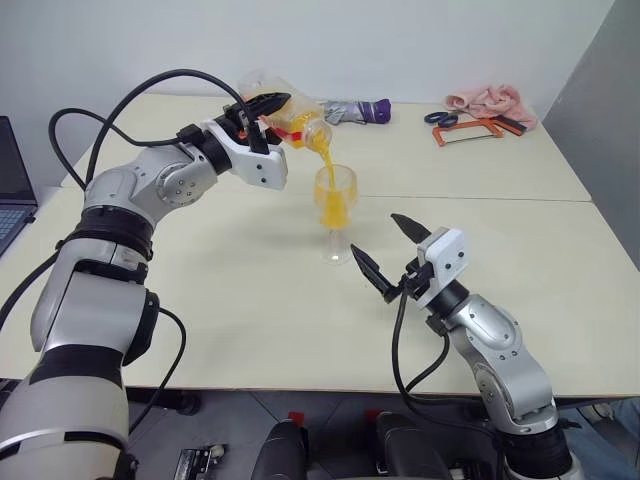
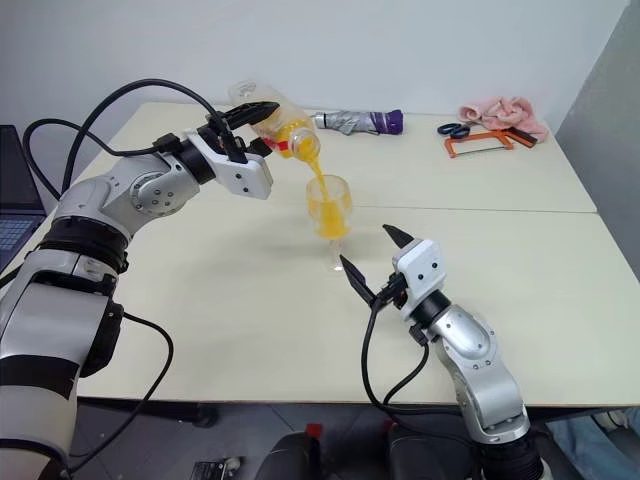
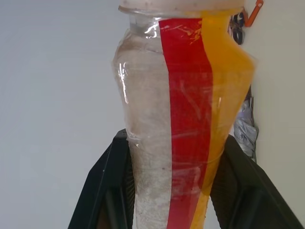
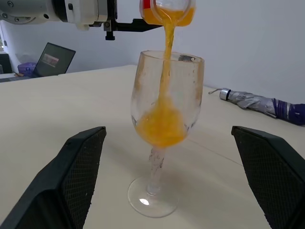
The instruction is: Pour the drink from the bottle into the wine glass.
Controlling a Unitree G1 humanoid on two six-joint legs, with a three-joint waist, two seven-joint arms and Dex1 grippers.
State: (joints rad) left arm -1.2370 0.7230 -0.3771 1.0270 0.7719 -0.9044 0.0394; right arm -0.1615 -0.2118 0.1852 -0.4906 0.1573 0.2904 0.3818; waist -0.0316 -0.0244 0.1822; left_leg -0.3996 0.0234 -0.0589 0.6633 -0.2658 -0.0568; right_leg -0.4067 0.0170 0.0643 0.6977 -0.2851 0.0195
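My left gripper (image 1: 262,108) is shut on the bottle (image 1: 292,120), a clear plastic one with a red label strip (image 3: 188,119), tipped mouth-down over the wine glass (image 1: 336,212). A stream of orange drink (image 4: 167,52) falls from its mouth into the bowl, where orange liquid (image 4: 161,128) has pooled. The glass stands upright on the table (image 1: 230,300). My right gripper (image 1: 388,253) is open a short way in front of the glass and to its right, its fingers (image 4: 76,176) not yet either side of the stem.
A folded umbrella (image 1: 355,112) lies at the table's far edge behind the bottle. Scissors (image 1: 442,117), an orange hacksaw (image 1: 468,131) and a pink cloth (image 1: 487,100) sit at the far right. A laptop (image 1: 12,180) is at the left edge.
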